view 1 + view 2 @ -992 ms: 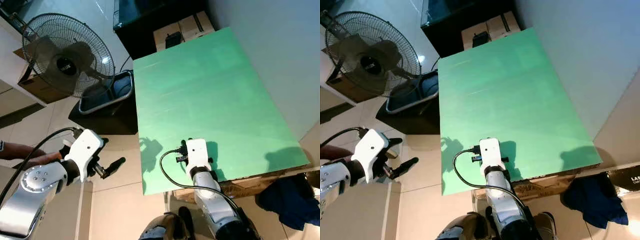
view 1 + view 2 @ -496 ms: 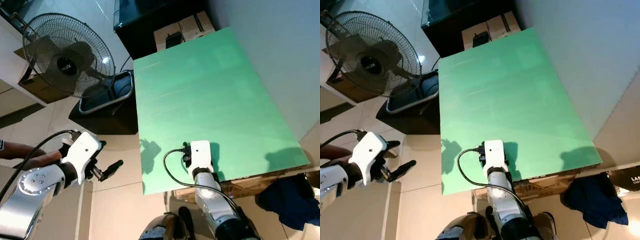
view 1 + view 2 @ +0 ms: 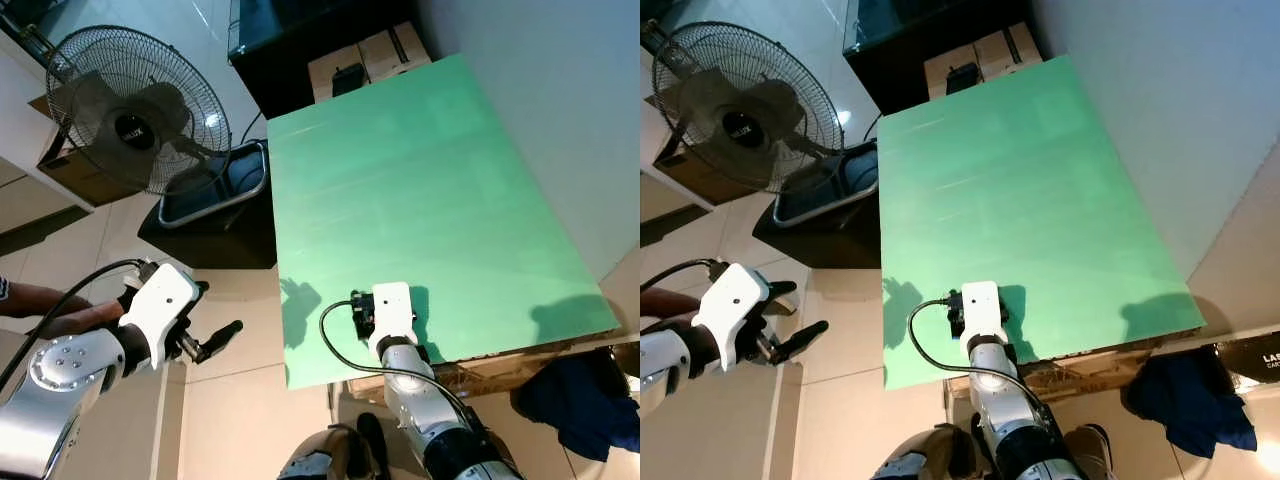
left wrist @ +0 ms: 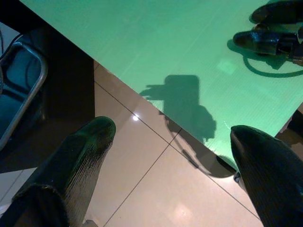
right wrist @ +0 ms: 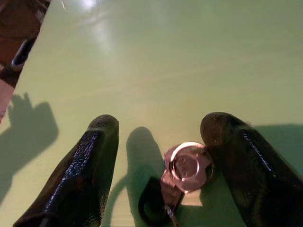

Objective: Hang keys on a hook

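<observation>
The keys (image 5: 184,166), a metal ring with a round pinkish tag and a black fob (image 5: 152,204), lie on the green table top (image 3: 400,180) close to its near edge. My right gripper (image 5: 161,124) points down at them, open, with one finger on each side; the ring touches or nearly touches one finger (image 5: 236,156). From the head, the right wrist (image 3: 392,308) covers the keys. My left gripper (image 3: 212,318) is open in the air over the tiled floor, left of the table, with nothing in it.
A standing fan (image 3: 135,105) and a dark tray with a metal rim (image 3: 215,185) are left of the table. Cardboard boxes (image 3: 365,55) and a black cabinet sit beyond it. A dark blue cloth (image 3: 580,400) lies at the right. A person's arm (image 3: 40,300) shows at the left edge.
My right wrist has moved slightly down toward the keys. My left arm has hardly moved.
</observation>
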`<state>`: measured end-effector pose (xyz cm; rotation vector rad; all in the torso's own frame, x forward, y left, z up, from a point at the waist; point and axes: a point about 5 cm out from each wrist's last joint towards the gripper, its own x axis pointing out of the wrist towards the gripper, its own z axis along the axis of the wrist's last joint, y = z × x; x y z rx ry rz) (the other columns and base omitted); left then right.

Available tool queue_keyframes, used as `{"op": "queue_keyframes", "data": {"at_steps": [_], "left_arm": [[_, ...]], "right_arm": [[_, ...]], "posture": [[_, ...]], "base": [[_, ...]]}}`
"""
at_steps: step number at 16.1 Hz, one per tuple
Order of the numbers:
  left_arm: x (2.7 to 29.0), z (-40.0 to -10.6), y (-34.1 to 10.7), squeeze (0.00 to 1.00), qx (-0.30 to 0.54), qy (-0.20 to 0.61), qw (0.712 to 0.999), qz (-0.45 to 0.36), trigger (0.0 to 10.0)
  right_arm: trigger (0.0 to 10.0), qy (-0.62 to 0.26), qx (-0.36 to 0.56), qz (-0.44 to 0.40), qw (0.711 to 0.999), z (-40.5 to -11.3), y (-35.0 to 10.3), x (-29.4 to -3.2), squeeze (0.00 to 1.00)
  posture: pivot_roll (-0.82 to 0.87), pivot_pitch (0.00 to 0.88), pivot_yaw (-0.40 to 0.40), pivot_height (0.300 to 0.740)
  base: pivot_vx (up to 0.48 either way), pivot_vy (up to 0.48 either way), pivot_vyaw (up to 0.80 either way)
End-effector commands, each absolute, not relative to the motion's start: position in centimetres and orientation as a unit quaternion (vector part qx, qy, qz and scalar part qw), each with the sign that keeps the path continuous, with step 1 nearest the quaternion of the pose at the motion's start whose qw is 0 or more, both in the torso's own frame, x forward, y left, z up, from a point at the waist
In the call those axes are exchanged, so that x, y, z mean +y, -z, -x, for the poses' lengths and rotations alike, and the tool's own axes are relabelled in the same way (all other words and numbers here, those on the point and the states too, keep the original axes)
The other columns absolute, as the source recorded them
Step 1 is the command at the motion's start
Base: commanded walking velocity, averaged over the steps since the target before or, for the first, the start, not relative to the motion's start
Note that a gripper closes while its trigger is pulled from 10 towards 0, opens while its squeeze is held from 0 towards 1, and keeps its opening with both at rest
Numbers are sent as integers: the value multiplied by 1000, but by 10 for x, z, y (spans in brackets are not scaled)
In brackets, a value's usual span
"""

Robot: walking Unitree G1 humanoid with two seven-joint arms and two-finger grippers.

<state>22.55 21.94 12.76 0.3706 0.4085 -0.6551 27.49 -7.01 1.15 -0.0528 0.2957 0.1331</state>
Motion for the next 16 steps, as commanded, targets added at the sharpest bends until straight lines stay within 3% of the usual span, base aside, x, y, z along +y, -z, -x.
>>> {"op": "queue_keyframes", "data": {"at_steps": [1, 5, 7, 8, 13, 16], "left_arm": [[231, -222, -129, 0, 210, 300, 911, -188, 10000], [231, -221, -130, 0, 210, 301, 911, -188, 10000], [231, -221, -130, 0, 212, 301, 910, -189, 10000], [231, -221, -129, 0, 213, 301, 910, -189, 10000], [230, -223, -128, 0, 216, 297, 913, -180, 10000], [228, -225, -127, 0, 215, 297, 914, -176, 10000]], "right_arm": [[10000, -93, 192, -14, 977, -263, 0, -49, 0], [10000, -108, 217, -31, 970, -258, 8, -48, 0], [2078, -113, 219, -42, 968, -256, 10, -47, 0], [0, -109, 214, -50, 970, -254, 10, -48, 0], [0, -89, 207, -16, 974, -246, 15, -56, 0], [0, -77, 120, 130, 981, -254, -7, -68, 0]], "posture": [[36, 240, 400, 740], [40, 246, 400, 740], [40, 248, 400, 740], [40, 248, 400, 740], [23, 256, 400, 740], [20, 256, 400, 740]], "base": [[0, 0, 0], [0, 0, 0], [0, 0, 0], [0, 0, 0], [0, 0, 0], [0, 0, 0]]}}
